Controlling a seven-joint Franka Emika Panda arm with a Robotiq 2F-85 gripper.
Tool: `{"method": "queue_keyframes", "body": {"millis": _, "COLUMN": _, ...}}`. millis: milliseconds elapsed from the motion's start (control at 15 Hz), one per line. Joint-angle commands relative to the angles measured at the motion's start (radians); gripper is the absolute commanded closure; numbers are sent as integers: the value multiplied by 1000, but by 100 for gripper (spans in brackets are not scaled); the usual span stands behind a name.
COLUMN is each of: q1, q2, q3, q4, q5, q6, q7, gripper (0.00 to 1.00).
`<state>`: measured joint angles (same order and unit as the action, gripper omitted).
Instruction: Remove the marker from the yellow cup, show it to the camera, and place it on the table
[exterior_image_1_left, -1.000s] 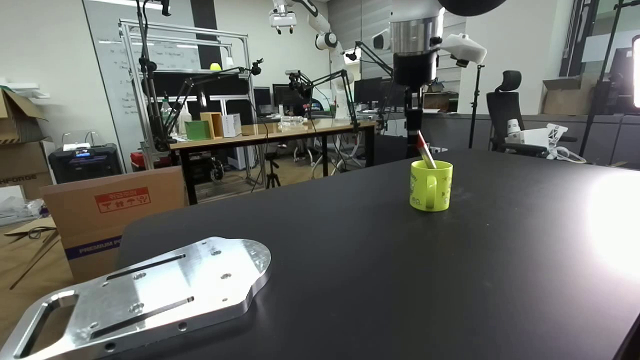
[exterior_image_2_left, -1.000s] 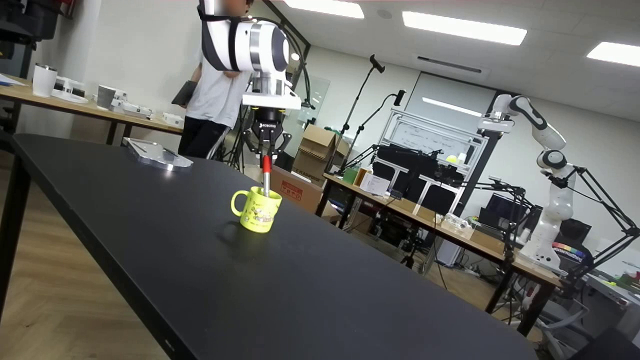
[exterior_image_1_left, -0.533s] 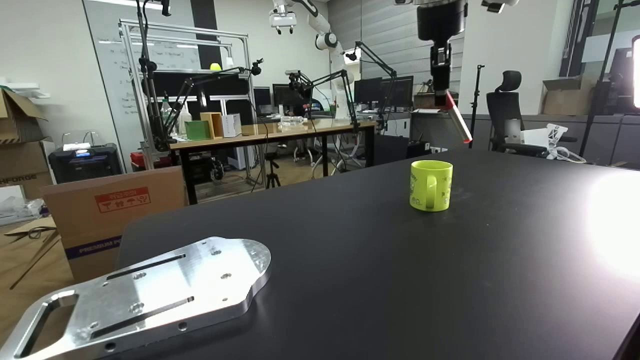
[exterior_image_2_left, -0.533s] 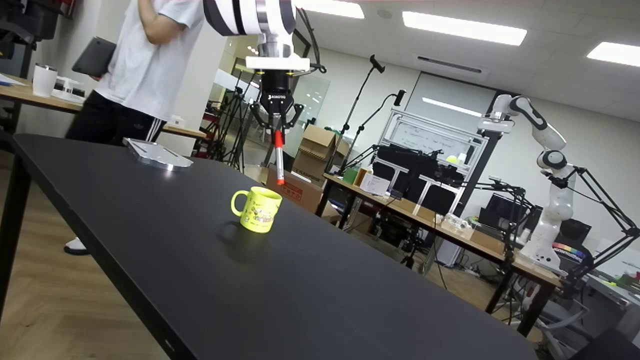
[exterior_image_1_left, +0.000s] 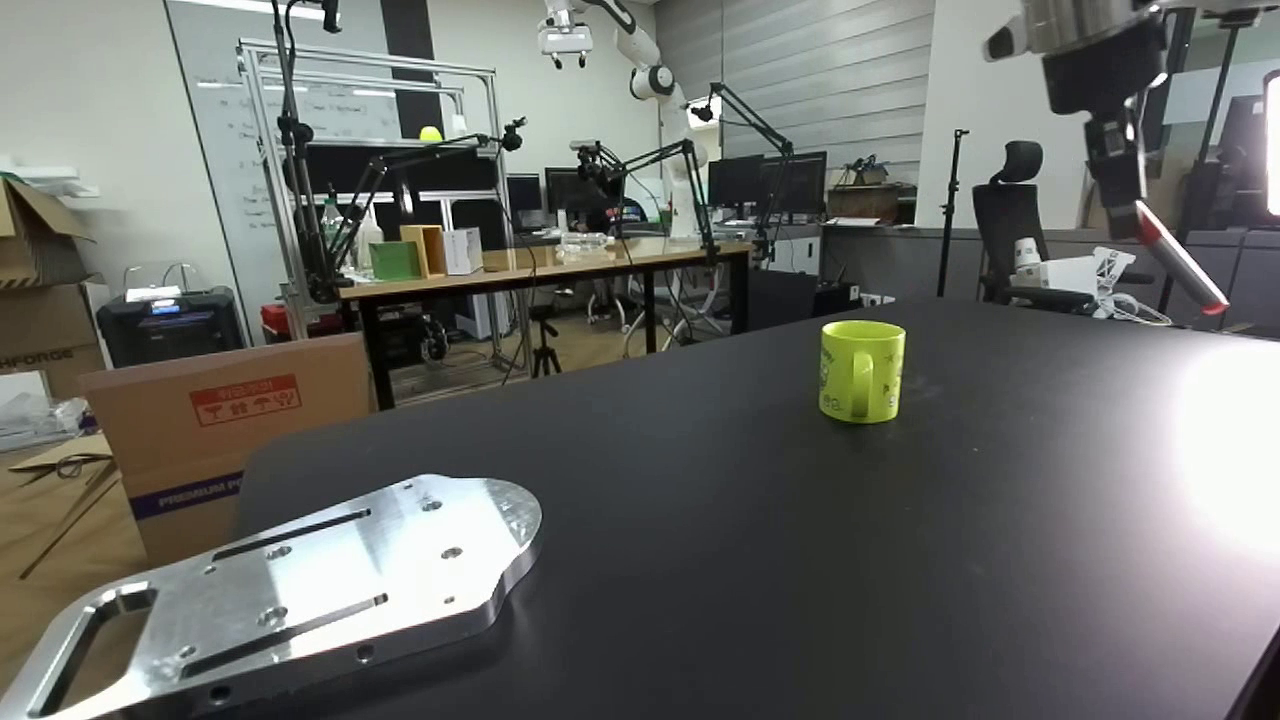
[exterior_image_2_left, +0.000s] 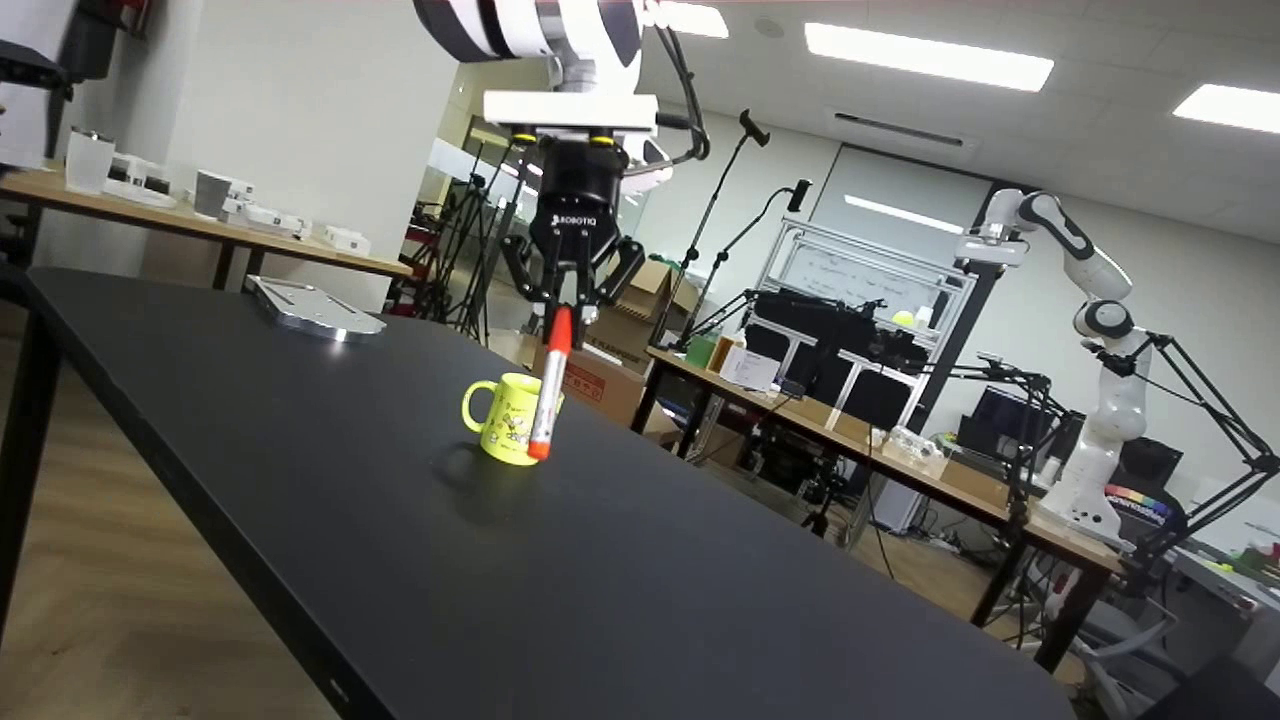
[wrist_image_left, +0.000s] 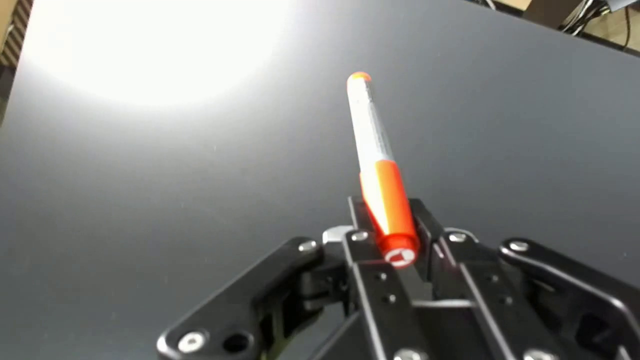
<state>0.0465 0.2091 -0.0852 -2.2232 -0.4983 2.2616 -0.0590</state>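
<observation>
Carried the marker (exterior_image_2_left: 550, 388), pinched in the claw (wrist_image_left: 389, 215), farther from the yellow cup (exterior_image_1_left: 862, 372); presumably finished removing, began showing.

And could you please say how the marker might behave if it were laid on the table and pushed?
The marker would probably roll, since its near end looks round. It seems stiff, jutting straight from the claw without sagging. Being slim, it is likely light.
</observation>
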Motion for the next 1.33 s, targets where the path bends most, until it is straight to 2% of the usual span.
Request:
{"method": "queue_keyframes", "body": {"millis": 0, "q1": -87, "q2": -25, "q3": -18, "q4": -119, "q5": 85, "q6": 51, "q7": -14, "gripper": 94}}
{"method": "queue_keyframes", "body": {"millis": 333, "q1": -169, "q2": 25, "q3": -30, "q4": -176, "q5": 220, "q6": 177, "q7": -90, "gripper": 94}}
{"method": "queue_keyframes", "body": {"millis": 600, "q1": -199, "q2": 57, "q3": -33, "q4": -150, "q5": 296, "q6": 213, "q7": -113, "gripper": 94}}
{"method": "queue_keyframes", "body": {"millis": 667, "q1": -183, "q2": 53, "q3": -35, "q4": -161, "q5": 265, "q6": 205, "q7": -110, "gripper": 77}}
{"method": "queue_keyframes", "body": {"millis": 1267, "q1": -191, "q2": 56, "q3": -36, "q4": -158, "q5": 286, "q6": 212, "q7": -113, "gripper": 77}}
